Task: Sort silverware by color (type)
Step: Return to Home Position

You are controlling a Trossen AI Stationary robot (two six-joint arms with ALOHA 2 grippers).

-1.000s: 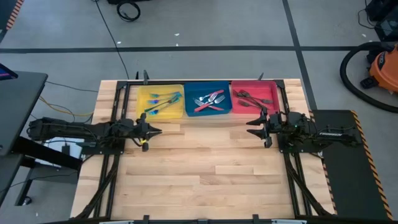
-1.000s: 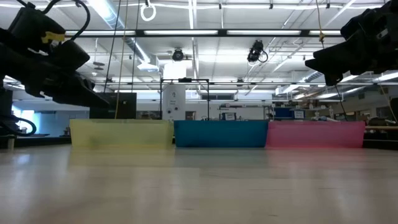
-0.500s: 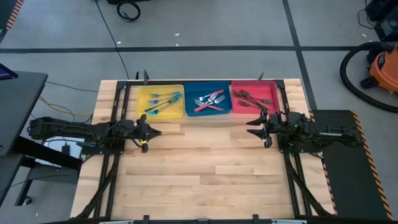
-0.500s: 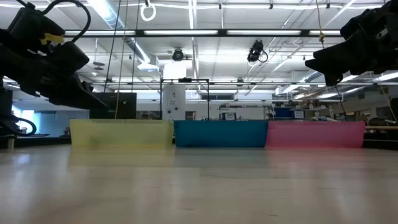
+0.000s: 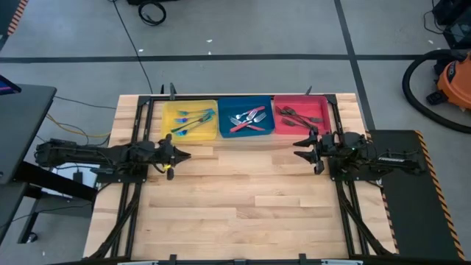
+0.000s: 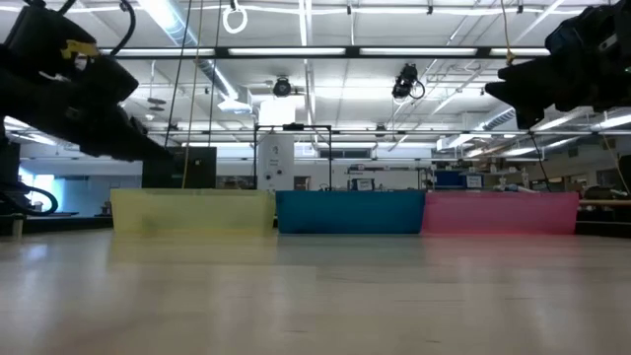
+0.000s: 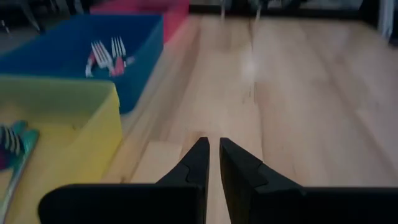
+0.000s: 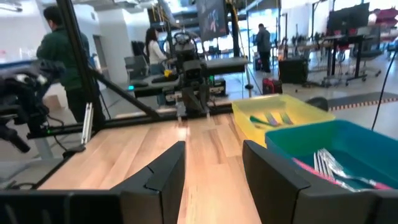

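Observation:
All the silverware lies in three trays along the table's far edge. The iridescent blue-teal pieces (image 5: 188,120) are in the yellow tray (image 5: 166,121). The red-handled silver pieces (image 5: 247,118) are in the blue tray (image 5: 224,121). The dark pieces (image 5: 297,115) are in the red tray (image 5: 322,118). My left gripper (image 5: 185,155) (image 7: 213,149) hovers shut just near of the yellow tray, pointing right. My right gripper (image 5: 297,149) (image 8: 211,158) hovers open just near of the red tray, pointing left. Neither holds anything.
Bare wooden tabletop (image 5: 243,199) stretches between and near of the two arms. In the low view the trays' near walls (image 6: 345,212) stand in a row, with both arms above table height. People stand in the room beyond the table (image 8: 59,50).
Both grippers have risen slightly above the table, as the low view shows. The silverware and trays have stayed put.

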